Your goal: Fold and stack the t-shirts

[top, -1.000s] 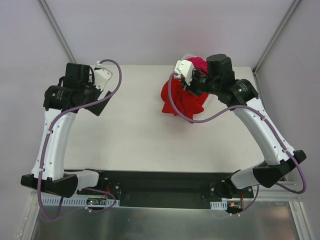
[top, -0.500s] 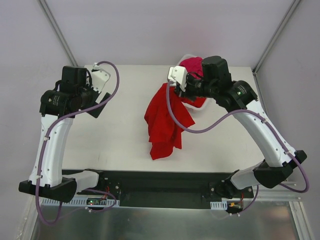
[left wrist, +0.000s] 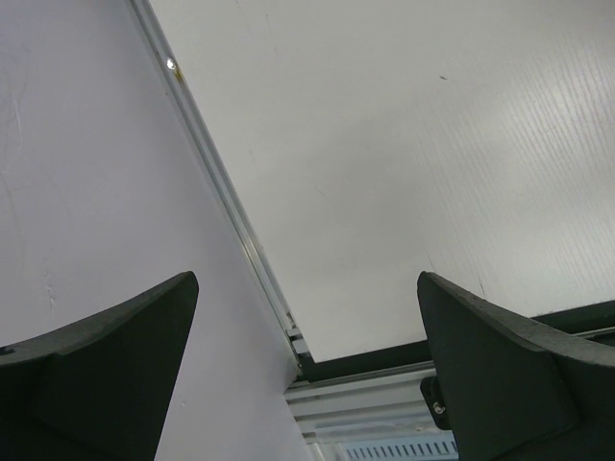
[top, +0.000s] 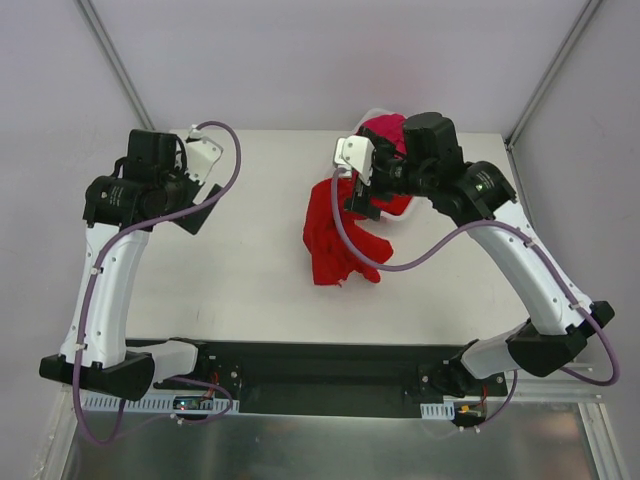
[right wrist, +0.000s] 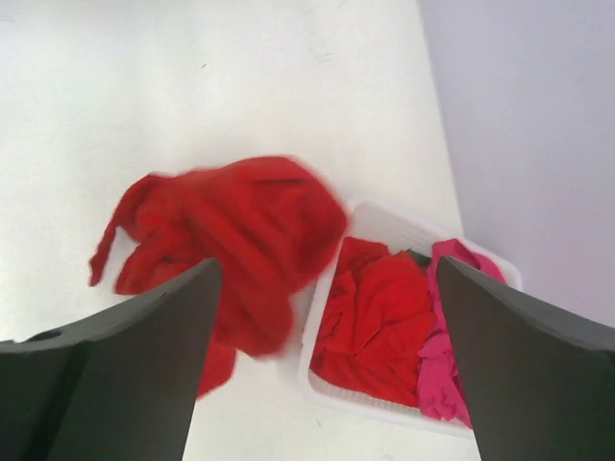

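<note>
right gripper [right wrist: 327, 288]: jaws spread wide with nothing between them, so it's got hold of nothing. It's hanging over the far right part of the tabletop [top: 250, 270], looking down at the cloth.
loose red shirt [top: 338, 238]: crumpled, just let go and still dropping toward the tabletop, right of the middle and a bit toward the far edge. It's all bunched up, no fold in it. In my right wrist view it's smeared with blur, so I can't pick out sleeves or a neck.
shirt vs right gripper: from above, the falling shirt's far end is right under the gripper. Can't tell if anything's brushing it, but it's not pinched.
basket [right wrist: 384, 223]: white plastic, at the far right corner of the tabletop. From above it's mostly hidden under my right arm.
in the basket: red shirts [right wrist: 370, 322] wadded up on the side next to the loose one, and a pink shirt [right wrist: 444, 336] bunched against the opposite side.
loose shirt vs basket: just beside it. In the wrist view the cloth overlaps the rim, but it's too blurry to say if they touch.
left gripper [left wrist: 307, 384]: as wide open as it goes, and empty. It's held up by the left edge of the tabletop, toward the far corner, well apart from all the cloth. Its camera only gets bare tabletop and the wall [left wrist: 86, 173].
</note>
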Controlling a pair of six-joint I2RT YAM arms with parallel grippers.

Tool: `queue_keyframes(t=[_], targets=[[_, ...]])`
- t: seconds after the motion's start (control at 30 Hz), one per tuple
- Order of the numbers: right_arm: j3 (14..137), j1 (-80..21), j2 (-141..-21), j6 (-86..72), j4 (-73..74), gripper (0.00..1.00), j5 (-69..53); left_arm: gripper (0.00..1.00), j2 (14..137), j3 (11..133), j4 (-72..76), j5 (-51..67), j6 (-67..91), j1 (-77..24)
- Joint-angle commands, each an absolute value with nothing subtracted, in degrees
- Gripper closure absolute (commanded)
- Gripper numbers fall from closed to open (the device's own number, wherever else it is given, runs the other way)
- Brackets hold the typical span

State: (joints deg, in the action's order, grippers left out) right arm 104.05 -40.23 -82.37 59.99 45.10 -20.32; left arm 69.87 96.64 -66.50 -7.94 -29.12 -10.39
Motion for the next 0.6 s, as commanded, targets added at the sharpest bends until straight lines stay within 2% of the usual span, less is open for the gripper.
queue_keyframes(t=[0.0,0.13,0.27,0.4,0.43,0.5,0.57], targets=[[106.8,-40.6,-82.4,61.6,39.4,0.04,-12.1,0.01,71.1,99.0,-66.2,-7.6,-29.0,-10.2],[109.1,-36.8,-86.6,64.5,26.1,0.04,2.2,0.01,71.7,99.8,-66.1,-7.6,-29.4,-10.2],[111.6,-34.0,-91.6,64.5,24.5,0.04,12.6,0.01,72.4,100.5,-66.1,-7.5,-29.0,-10.2],[109.6,-27.2,-95.3,64.7,26.3,0.04,14.7,0.01,71.9,100.4,-66.2,-8.9,-29.3,-10.1],[109.8,-22.3,-96.3,63.7,26.8,0.04,14.5,0.01,71.5,100.0,-66.1,-9.4,-29.4,-10.2],[116.3,-17.7,-102.1,58.0,31.1,0.04,15.2,0.01,70.2,98.8,-65.9,-10.4,-29.9,-10.1],[124.2,-13.0,-107.1,52.9,42.3,0.04,15.2,0.01,70.0,98.5,-65.7,-10.7,-29.7,-10.2]])
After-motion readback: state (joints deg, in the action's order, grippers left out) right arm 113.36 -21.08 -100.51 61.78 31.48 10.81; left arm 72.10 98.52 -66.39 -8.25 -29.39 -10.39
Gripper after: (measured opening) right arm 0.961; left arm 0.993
